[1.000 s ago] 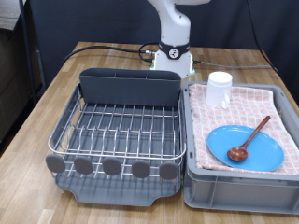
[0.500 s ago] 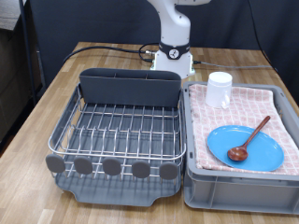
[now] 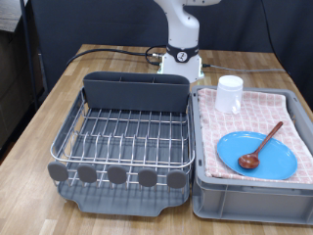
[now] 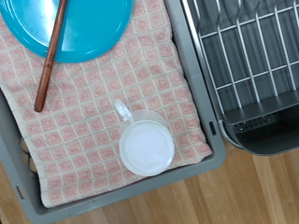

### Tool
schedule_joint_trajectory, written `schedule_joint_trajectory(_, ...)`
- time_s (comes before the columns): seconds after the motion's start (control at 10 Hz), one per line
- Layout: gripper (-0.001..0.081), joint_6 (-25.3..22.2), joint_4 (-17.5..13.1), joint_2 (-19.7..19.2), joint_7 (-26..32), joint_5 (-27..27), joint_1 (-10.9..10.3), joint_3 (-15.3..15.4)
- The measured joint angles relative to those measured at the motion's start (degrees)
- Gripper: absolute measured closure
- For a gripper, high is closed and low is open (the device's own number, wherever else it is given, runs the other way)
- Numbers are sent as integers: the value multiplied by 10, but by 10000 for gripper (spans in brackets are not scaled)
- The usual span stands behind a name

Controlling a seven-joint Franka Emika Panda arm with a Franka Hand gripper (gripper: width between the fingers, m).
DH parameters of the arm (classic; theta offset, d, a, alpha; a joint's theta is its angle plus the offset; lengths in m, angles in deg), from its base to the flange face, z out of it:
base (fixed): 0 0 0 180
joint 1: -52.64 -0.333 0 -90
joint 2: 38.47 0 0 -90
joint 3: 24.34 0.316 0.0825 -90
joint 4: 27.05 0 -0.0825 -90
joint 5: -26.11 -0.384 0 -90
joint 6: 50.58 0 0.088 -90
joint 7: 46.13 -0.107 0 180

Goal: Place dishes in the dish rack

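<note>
The light-blue plate (image 3: pixel 256 155) lies on the checkered cloth inside the grey tub at the exterior view's right, with the brown wooden spoon (image 3: pixel 261 146) resting across it. The white cup (image 3: pixel 230 94) stands upside down on the cloth at the tub's far end. The dish rack (image 3: pixel 122 137) sits at the exterior view's left with nothing on its chrome wires. In the wrist view the cup (image 4: pixel 146 146), the spoon (image 4: pixel 50 56), the plate (image 4: pixel 89 23) and a corner of the rack (image 4: pixel 248 65) appear below the hand. The gripper shows in neither view; only the arm's base and lower links (image 3: pixel 182 39) are visible.
The grey tub (image 3: pixel 249 201) lined with pink-and-white cloth stands right beside the rack on a wooden table (image 3: pixel 59 98). The rack's tall grey trough (image 3: pixel 135 91) runs along its far side. Black cables (image 3: pixel 112 49) lie on the table near the arm's base.
</note>
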Motion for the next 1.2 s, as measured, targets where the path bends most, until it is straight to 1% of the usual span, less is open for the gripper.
schedule_joint_trajectory(0.3,4,9,-48,-58,-95,8,0,37)
schedule_joint_trajectory(0.4,4,9,-60,-72,-114,17,0,47)
schedule_joint_trajectory(0.6,4,32,-64,-92,-117,19,-1,56)
schedule_joint_trajectory(0.7,4,52,-58,-100,-113,18,-1,57)
schedule_joint_trajectory(0.8,4,85,-43,-105,-109,18,-1,58)
schedule_joint_trajectory(1.0,4,186,11,-111,-105,17,-3,59)
schedule_joint_trajectory(1.1,4,224,36,-116,-105,17,-4,62)
schedule_joint_trajectory(1.2,4,252,57,-123,-109,18,-4,67)
